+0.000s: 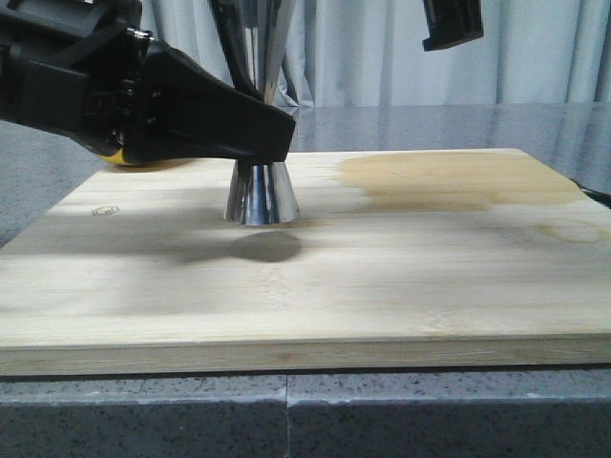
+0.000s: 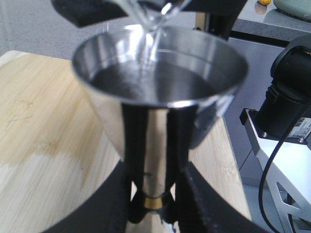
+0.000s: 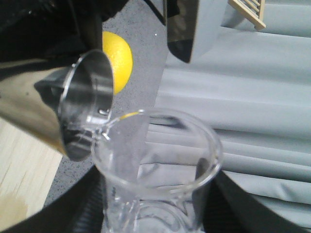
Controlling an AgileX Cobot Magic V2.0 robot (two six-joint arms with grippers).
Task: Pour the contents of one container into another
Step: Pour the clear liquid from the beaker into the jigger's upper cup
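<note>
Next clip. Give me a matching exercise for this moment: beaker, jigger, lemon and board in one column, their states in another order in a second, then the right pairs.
Things:
1. beaker
2. jigger
3. lemon
4. board

States:
A. carries a darker wet-looking patch
B. tipped, lip over the steel rim, liquid running out
C. yellow, behind the steel cup, untouched
D. upright, clamped at its waist, cup partly filled

Pairs: 1-B, 2-D, 3-C, 4-A

The left end effector holds the jigger; the right end effector holds the beaker.
</note>
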